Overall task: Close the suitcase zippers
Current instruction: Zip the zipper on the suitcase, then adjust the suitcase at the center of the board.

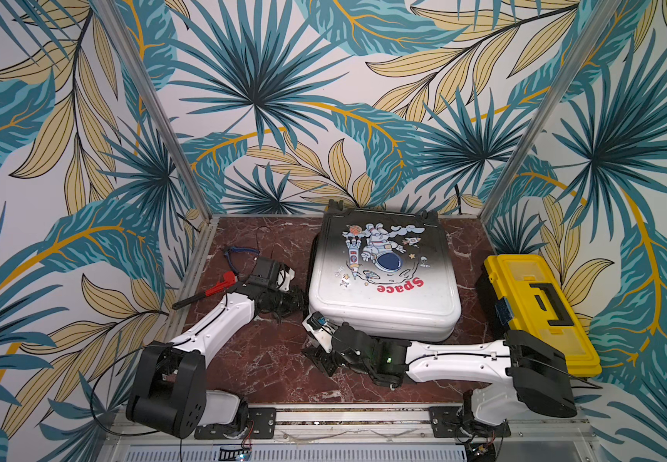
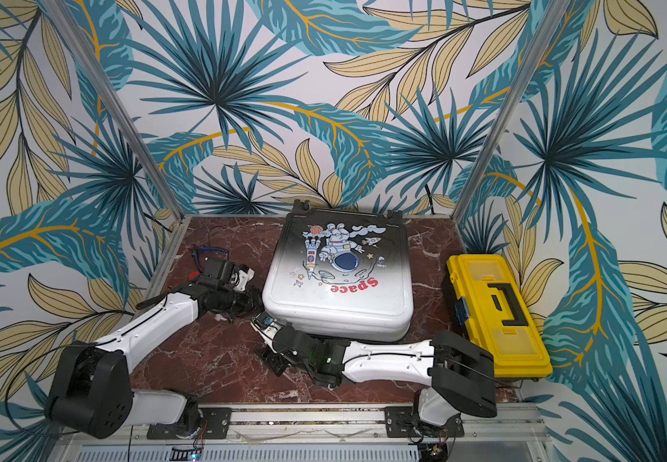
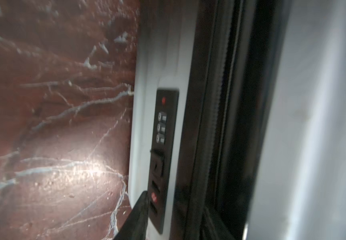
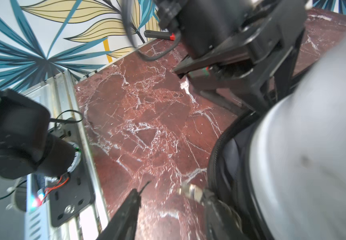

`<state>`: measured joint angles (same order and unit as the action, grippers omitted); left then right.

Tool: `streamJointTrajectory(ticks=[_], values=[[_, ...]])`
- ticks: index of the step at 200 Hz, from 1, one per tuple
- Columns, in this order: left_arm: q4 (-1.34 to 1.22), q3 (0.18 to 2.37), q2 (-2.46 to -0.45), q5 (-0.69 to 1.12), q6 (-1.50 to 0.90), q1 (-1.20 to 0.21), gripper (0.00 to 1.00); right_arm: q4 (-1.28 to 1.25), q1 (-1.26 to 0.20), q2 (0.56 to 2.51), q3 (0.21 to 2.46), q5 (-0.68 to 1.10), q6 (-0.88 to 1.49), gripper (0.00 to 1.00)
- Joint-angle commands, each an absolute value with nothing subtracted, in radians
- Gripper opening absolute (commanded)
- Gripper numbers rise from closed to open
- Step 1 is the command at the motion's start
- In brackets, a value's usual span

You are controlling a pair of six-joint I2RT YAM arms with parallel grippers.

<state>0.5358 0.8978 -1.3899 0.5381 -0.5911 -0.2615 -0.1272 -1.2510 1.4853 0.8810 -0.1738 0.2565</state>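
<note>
- Toolbox (image 1: pixel 540 308), yellow with a black handle, lid shut: I see it at three o'clock on the marble table (image 1: pixel 268 360).
- Wrench (image 1: pixel 222 282), red and black: nine o'clock, by the table's edge.
- Pliers (image 1: pixel 244 250), blue grips: ten o'clock, just beyond the wrench.
- Leaf wallpaper (image 1: pixel 260 100) all round me.

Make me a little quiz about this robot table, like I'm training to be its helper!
1. True or false: the suitcase lies flat with its astronaut picture facing up.
2. What colour is the toolbox standing beside the suitcase? A red, B yellow, C green.
3. Fill in the blank: the red word printed on the suitcase reads ____.

Key: 1 true; 2 B; 3 Space.
</note>
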Motion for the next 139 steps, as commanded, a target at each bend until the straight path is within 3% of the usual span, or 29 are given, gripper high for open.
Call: streamJointTrajectory(ticks=[1,52,102,139], values=[[0.508,0.991,-1.425,0.567,-0.549,-0.259,0.42,0.126,-1.253,1.410,0.913,-0.141,0.299,0.58],[0.520,1.150,-1.570,0.552,-0.519,-0.255,0.43,0.495,-1.222,1.196,1.065,-0.263,0.316,0.70],[0.567,1.347,-1.745,0.488,-0.478,-0.248,0.43,0.876,-1.143,1.048,1.211,-0.490,0.419,0.77],[0.608,1.520,-1.888,0.443,-0.448,-0.248,0.43,1.013,-1.079,0.939,1.179,-0.568,0.532,0.86]])
